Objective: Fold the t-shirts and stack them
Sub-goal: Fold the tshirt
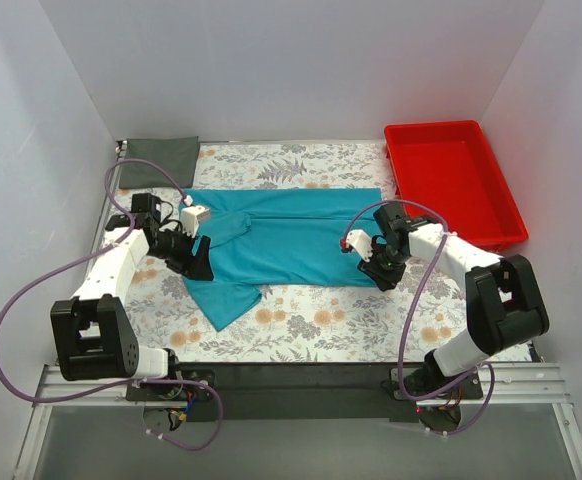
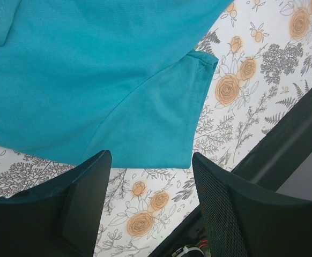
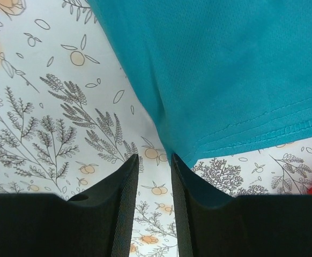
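We see the teal short-sleeved cloth t-shirt (image 1: 291, 238) spread flat in the middle of the floral-patterned tablecloth (image 1: 311, 325), one sleeve angled towards the near edge. The dark grey cloth shirt folded into a flat rectangle (image 1: 159, 160) lies at the far left corner, almost touching the teal one, and its whole outline is in view. The red plastic tray (image 1: 446, 175) sits at the far right. The left gripper (image 2: 148, 198) hangs just short of the sleeve's hem, its jaws spread wide with only tablecloth between them. The right gripper (image 3: 155, 209) is at the shirt's near right corner with only a narrow slit between its jaws. The hem's corner runs down behind the tip of one of its fingers (image 3: 199, 214), so we cannot tell whether any cloth is nipped there.
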`<state>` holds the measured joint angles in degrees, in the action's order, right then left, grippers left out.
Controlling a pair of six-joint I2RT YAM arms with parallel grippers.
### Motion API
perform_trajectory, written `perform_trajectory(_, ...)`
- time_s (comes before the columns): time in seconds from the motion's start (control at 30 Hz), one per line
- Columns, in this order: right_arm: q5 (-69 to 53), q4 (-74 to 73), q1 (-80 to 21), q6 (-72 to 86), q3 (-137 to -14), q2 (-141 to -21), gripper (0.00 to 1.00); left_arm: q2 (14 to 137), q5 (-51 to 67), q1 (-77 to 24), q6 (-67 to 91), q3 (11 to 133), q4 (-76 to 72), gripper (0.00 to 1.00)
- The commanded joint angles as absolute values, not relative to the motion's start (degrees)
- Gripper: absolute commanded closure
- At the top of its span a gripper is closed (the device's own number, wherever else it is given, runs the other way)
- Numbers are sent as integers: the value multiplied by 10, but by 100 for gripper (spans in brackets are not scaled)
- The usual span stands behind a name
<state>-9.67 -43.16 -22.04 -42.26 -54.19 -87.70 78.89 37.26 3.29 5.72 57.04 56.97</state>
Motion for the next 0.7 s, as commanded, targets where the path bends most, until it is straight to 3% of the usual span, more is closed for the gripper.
perform_trajectory(0.0, -83, -381, -224, -430, -527, -879, 63, 762, 362, 35, 39, 566, 570, 39)
perform_trajectory(0.3, -69, -339, -225, -437, -474, -889, 64, 740, 345, 34, -39, 523, 574, 40)
perform_trajectory(0.67, -54, -333, -225, -433, -482, -904, 97, 737, 257, 8, -118, 459, 497, 47)
